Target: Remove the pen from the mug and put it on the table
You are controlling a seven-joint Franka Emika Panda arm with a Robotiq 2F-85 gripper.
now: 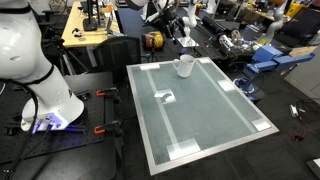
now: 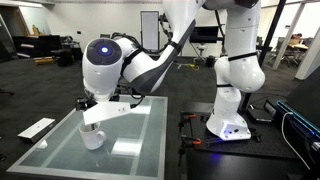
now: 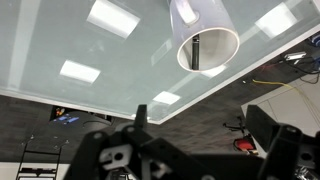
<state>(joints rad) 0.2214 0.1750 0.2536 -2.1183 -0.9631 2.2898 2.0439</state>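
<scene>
The white mug [image 1: 184, 67] stands near the far edge of the pale glossy table [image 1: 200, 125]. It also shows in an exterior view [image 2: 93, 138] and in the wrist view [image 3: 205, 38]. The dark pen [image 3: 197, 47] stands inside the mug, seen through its mouth in the wrist view. My gripper [image 2: 96, 112] hangs well above the mug and off to one side, and does not touch it. In the wrist view its fingers [image 3: 215, 135] are spread wide with nothing between them. It is open and empty.
A small dark reflection [image 1: 167, 96] lies on the table's middle left. White patches [image 3: 110, 17] mark the top. The white robot base [image 1: 35, 70] stands beside the table. A wooden desk [image 1: 85, 28] and cluttered benches [image 1: 255, 50] lie beyond.
</scene>
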